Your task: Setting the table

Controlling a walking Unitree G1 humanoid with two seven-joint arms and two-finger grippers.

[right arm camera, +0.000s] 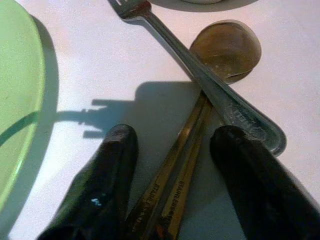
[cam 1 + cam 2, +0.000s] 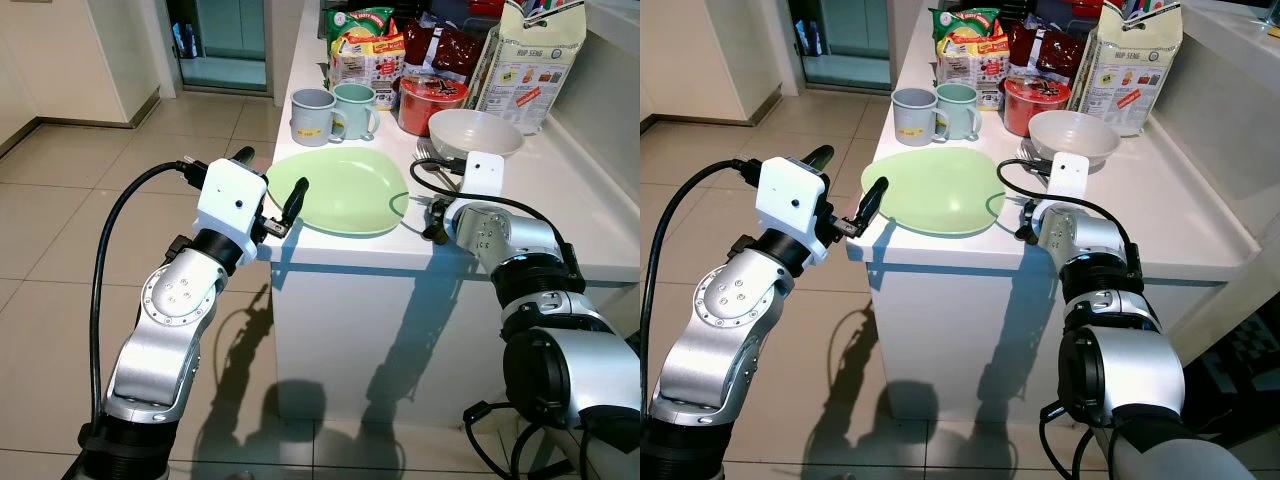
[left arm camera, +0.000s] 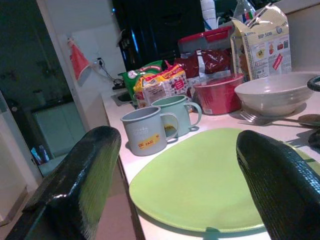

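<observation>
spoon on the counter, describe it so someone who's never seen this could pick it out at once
On the white counter, look between the green plate and the white bowl, where the right gripper is open over two utensils. The spoon lies under the crossing fork; it is brownish with a round bowl, while the fork is silver with tines.

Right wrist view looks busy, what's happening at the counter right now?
The right gripper is down on the white counter, fingers open astride the spoon handle, with the fork lying crossed over it; nothing is gripped yet. The left gripper hovers open at the near edge of the green plate. Behind stand two mugs, a white bowl and food packets.
</observation>
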